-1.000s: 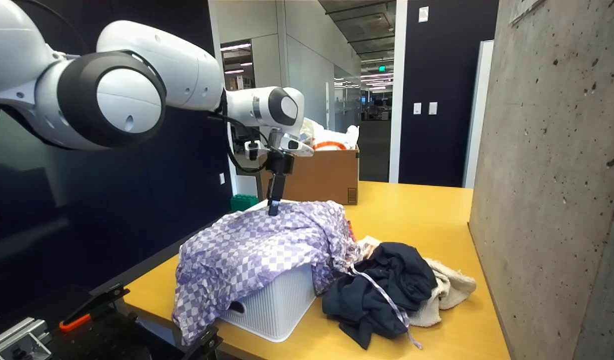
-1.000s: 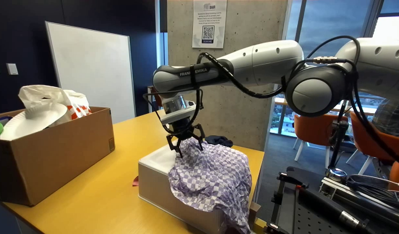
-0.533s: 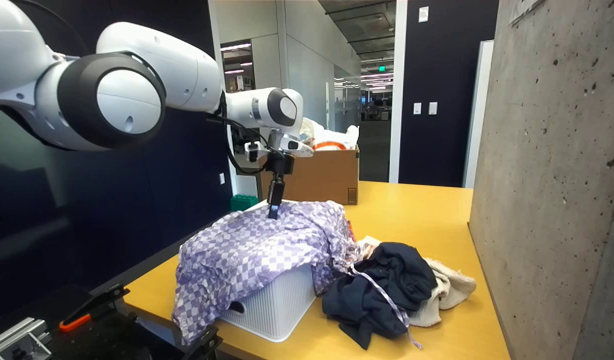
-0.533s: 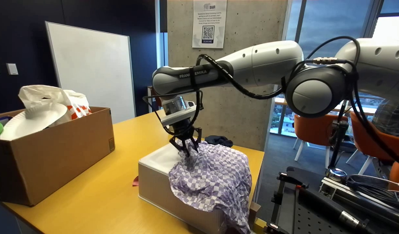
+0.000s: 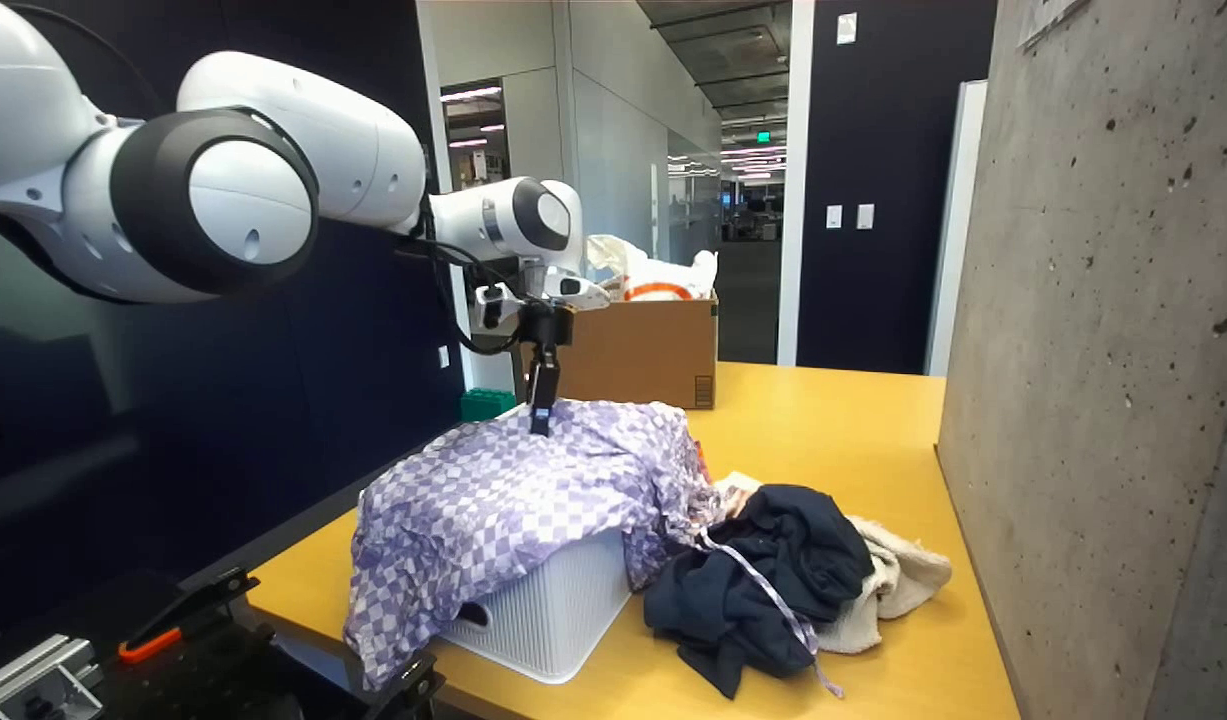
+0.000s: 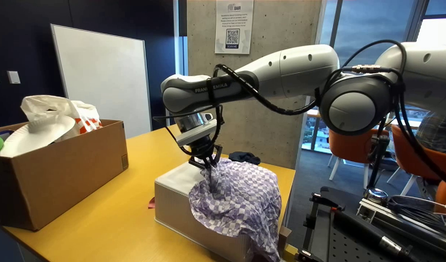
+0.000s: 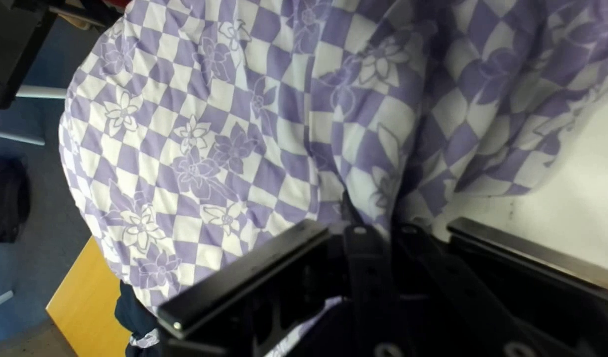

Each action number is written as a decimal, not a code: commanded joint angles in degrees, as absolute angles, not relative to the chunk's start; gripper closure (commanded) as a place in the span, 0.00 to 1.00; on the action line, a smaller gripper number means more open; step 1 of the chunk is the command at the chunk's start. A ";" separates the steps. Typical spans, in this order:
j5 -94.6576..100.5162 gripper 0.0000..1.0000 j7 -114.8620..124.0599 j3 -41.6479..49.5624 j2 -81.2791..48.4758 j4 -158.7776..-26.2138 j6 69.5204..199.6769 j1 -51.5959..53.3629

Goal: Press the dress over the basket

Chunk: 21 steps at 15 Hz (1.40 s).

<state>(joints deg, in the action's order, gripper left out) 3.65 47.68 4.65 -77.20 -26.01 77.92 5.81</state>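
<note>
The dress (image 5: 503,500), lavender-and-white checks with flower prints, lies draped over the basket (image 5: 563,610) and hangs down its side. Ribbed and white, the basket shows a dark slot handle near the fabric's edge; part of its pale top (image 6: 175,180) is uncovered. My gripper (image 6: 211,178) points down at the dress near that uncovered part. In the wrist view the fingers have come together, and a raised fold of the dress (image 7: 194,148) runs between them, pinched. In an exterior view the gripper (image 5: 540,425) is seen edge-on against the fabric. The exact fingertips are partly hidden by cloth.
Beside the basket lies a heap of dark clothes (image 5: 773,570) with a beige cloth (image 5: 893,580). A brown cardboard box (image 6: 70,171) with bags and a paper plate stands on the yellow table (image 5: 823,420). A concrete wall (image 5: 1103,330) borders the table.
The jaws stood open around a bunch of the dress and have since shut on it. The wrist has shifted slightly left in both exterior views and tilted; the dress has barely moved.
</note>
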 commanded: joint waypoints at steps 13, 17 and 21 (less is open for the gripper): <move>7.62 0.99 40.78 7.24 -76.02 -25.85 86.15 11.32; 7.36 0.88 40.41 7.17 -75.83 -25.85 86.08 11.54; 6.87 0.50 40.77 6.88 -74.73 -25.78 84.33 11.51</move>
<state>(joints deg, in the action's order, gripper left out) 6.76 41.68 6.84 -76.34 -25.78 85.56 11.25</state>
